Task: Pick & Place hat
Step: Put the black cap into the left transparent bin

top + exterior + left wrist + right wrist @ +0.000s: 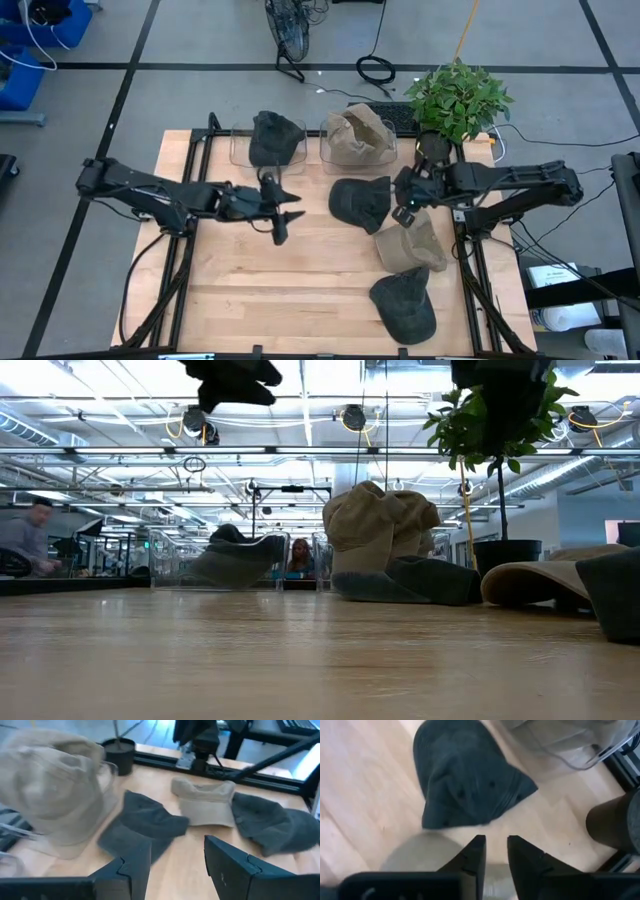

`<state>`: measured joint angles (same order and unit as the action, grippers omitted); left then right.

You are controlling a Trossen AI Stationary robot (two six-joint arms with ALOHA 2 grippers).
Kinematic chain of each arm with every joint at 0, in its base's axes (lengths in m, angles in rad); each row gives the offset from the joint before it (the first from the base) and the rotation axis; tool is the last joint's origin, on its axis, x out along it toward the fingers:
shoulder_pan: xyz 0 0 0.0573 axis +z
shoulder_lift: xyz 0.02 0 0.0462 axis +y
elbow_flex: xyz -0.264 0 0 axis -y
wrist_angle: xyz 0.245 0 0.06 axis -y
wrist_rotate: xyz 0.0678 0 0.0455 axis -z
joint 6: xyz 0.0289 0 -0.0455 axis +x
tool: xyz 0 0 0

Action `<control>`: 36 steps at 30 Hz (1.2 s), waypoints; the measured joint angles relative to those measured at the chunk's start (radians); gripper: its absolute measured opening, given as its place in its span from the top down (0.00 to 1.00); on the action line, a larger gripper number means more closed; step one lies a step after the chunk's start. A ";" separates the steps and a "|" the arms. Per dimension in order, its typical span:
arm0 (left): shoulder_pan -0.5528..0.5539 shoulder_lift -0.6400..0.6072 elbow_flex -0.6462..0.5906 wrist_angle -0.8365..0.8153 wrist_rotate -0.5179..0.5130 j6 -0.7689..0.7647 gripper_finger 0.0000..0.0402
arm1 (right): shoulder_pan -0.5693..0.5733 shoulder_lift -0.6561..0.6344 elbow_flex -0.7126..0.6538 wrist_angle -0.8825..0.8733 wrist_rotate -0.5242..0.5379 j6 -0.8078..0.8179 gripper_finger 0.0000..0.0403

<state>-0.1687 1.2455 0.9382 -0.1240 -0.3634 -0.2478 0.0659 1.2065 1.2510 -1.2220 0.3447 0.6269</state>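
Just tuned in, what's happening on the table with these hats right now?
The right gripper hangs between the dark hat in the middle of the table and the tan hat, fingers nearly together with nothing in them. The left gripper waits open over bare wood, empty. One dark hat and one tan hat already sit in the clear bins at the back; another dark hat lies near the front edge.
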 joint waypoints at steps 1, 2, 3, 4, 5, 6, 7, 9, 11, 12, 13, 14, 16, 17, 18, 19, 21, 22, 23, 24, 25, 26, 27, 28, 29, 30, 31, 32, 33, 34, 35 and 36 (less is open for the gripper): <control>-0.009 0.017 0.000 0.013 0.000 -0.010 0.54 | 0.018 -0.003 0.000 -0.013 0.000 0.013 0.87; -0.014 0.036 0.001 0.029 0.001 -0.025 0.54 | 0.035 -0.006 0.000 -0.024 0.001 0.026 0.88; -0.018 0.054 0.008 0.030 0.001 -0.043 0.54 | 0.051 -0.010 -0.003 -0.030 0.001 0.039 0.90; -0.020 0.073 0.020 0.025 0.001 -0.058 0.54 | 0.068 -0.018 -0.012 -0.031 0.002 0.051 0.91; -0.023 0.092 0.035 0.016 0.001 -0.067 0.54 | 0.086 -0.027 -0.026 -0.029 0.001 0.064 0.92; -0.024 0.111 0.051 0.008 0.001 -0.068 0.54 | 0.103 -0.038 -0.043 -0.022 0.002 0.080 0.93; -0.025 0.131 0.070 0.005 0.001 -0.059 0.54 | 0.119 -0.052 -0.065 -0.015 0.002 0.098 0.95; -0.025 0.158 0.106 -0.014 0.011 -0.029 0.54 | 0.151 -0.084 -0.120 0.008 0.000 0.144 0.97; -0.026 0.175 0.143 -0.050 0.016 0.001 0.54 | 0.183 -0.121 -0.184 0.040 -0.005 0.205 0.99; -0.026 0.178 0.158 -0.072 0.018 0.014 0.54 | 0.200 -0.139 -0.216 0.062 -0.007 0.241 0.99; -0.026 0.179 0.168 -0.101 0.019 0.027 0.54 | 0.217 -0.157 -0.246 0.087 -0.011 0.279 1.00; -0.025 0.178 0.177 -0.127 0.018 0.033 0.54 | 0.234 -0.177 -0.275 0.114 -0.026 0.313 1.00; -0.020 0.178 0.194 -0.156 0.017 0.035 0.54 | 0.269 -0.212 -0.328 0.177 -0.065 0.368 1.00; -0.016 0.174 0.198 -0.175 0.017 0.026 0.54 | 0.288 -0.225 -0.350 0.208 -0.082 0.391 1.00; -0.015 0.168 0.200 -0.198 0.016 0.016 0.54 | 0.307 -0.238 -0.370 0.243 -0.089 0.414 1.00; -0.013 0.163 0.201 -0.213 0.014 0.005 0.54 | 0.327 -0.247 -0.384 0.272 -0.089 0.442 1.00; -0.005 0.158 0.203 -0.248 0.014 -0.009 0.54 | 0.364 -0.254 -0.397 0.309 -0.087 0.509 1.00; -0.003 0.155 0.203 -0.282 0.014 -0.016 0.54 | 0.381 -0.253 -0.399 0.323 -0.087 0.544 1.00; -0.002 0.150 0.202 -0.317 0.014 -0.018 0.54 | 0.400 -0.249 -0.398 0.334 -0.088 0.584 1.00; 0.002 0.145 0.202 -0.347 0.016 -0.020 0.54 | 0.419 -0.244 -0.397 0.340 -0.088 0.623 1.00; 0.007 0.139 0.200 -0.364 0.021 -0.017 0.54 | 0.438 -0.237 -0.393 0.344 -0.088 0.662 1.00; 0.011 0.131 0.195 -0.374 0.023 -0.009 0.54 | 0.459 -0.229 -0.390 0.351 -0.089 0.703 1.00; 0.015 0.117 0.184 -0.382 0.024 0.001 0.54 | 0.477 -0.218 -0.384 0.356 -0.097 0.747 1.00; 0.021 0.101 0.169 -0.392 0.028 0.012 0.54 | 0.494 -0.205 -0.378 0.359 -0.115 0.792 1.00; 0.029 0.086 0.155 -0.392 0.034 0.024 0.54 | 0.510 -0.191 -0.371 0.359 -0.133 0.836 1.00; 0.039 0.068 0.141 -0.384 0.046 0.032 0.54 | 0.526 -0.173 -0.364 0.360 -0.150 0.882 1.00; 0.046 0.046 0.123 -0.380 0.053 0.038 0.54 | 0.542 -0.152 -0.356 0.358 -0.166 0.926 1.00; 0.053 0.019 0.100 -0.386 0.061 0.043 0.54 | 0.556 -0.131 -0.344 0.354 -0.180 0.965 1.00; 0.061 -0.008 0.078 -0.388 0.070 0.051 0.54 | 0.568 -0.108 -0.329 0.355 -0.195 0.994 1.00; 0.070 -0.035 0.056 -0.376 0.079 0.055 0.54 | 0.578 -0.088 -0.312 0.360 -0.208 1.016 1.00; 0.076 -0.066 0.031 -0.369 0.087 0.056 0.54 | 0.586 -0.068 -0.296 0.359 -0.223 1.040 1.00; 0.082 -0.097 0.003 -0.375 0.096 0.056 0.54 | 0.592 -0.049 -0.277 0.352 -0.234 1.059 1.00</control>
<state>-0.0866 1.1480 0.9410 -0.4987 -0.2673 -0.1921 0.6583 1.1579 0.9738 -0.8696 0.1104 1.6856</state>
